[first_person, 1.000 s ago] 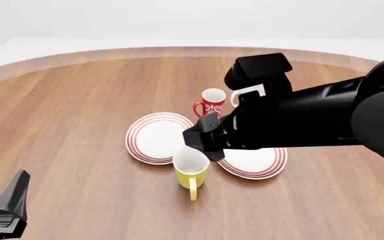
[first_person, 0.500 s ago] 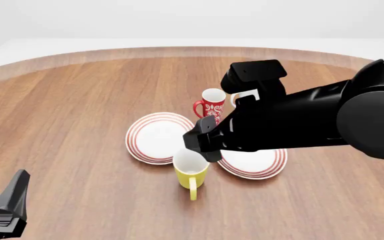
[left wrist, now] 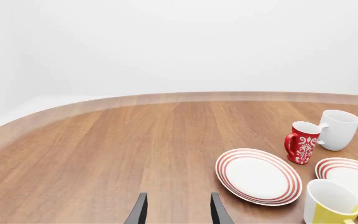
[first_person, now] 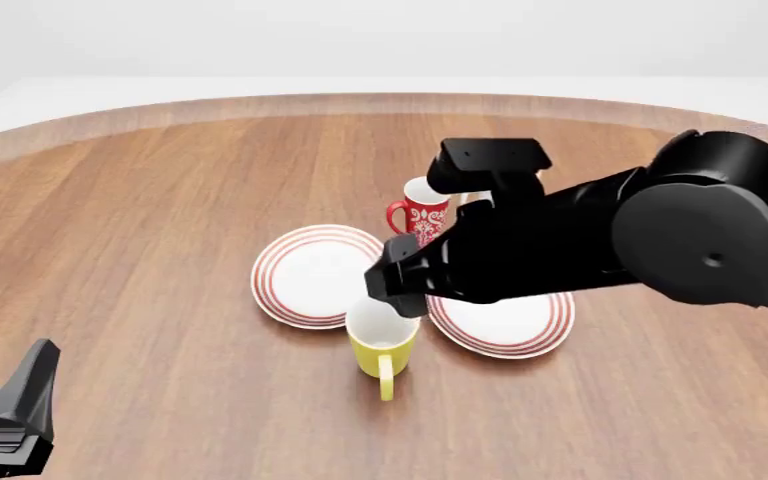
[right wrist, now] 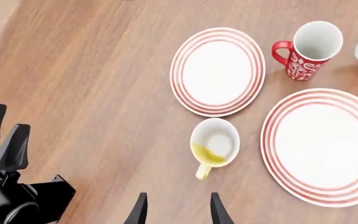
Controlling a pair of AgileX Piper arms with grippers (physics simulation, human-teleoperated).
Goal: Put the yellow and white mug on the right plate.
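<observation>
The yellow and white mug (first_person: 383,342) stands upright on the table just in front of the gap between the two plates, handle toward the camera. It also shows in the right wrist view as the mug (right wrist: 215,145) and in the left wrist view as the mug (left wrist: 329,205). The right plate (first_person: 515,325) lies beside it, its far part covered by my right arm. My right gripper (first_person: 395,292) hangs open just above the mug's far rim, holding nothing; its fingertips (right wrist: 140,209) stand apart. My left gripper (first_person: 17,415) rests open at the near left.
The left plate (first_person: 307,272) lies left of the right one. A red-and-white patterned mug (first_person: 423,210) stands behind the plates, and a white mug (left wrist: 338,129) beside it is hidden by my right arm in the front view. The left arm (right wrist: 11,186) sits near the table's front edge.
My right arm has swung a little left and lower over the yellow mug. The mugs, the plates and the left arm have not moved.
</observation>
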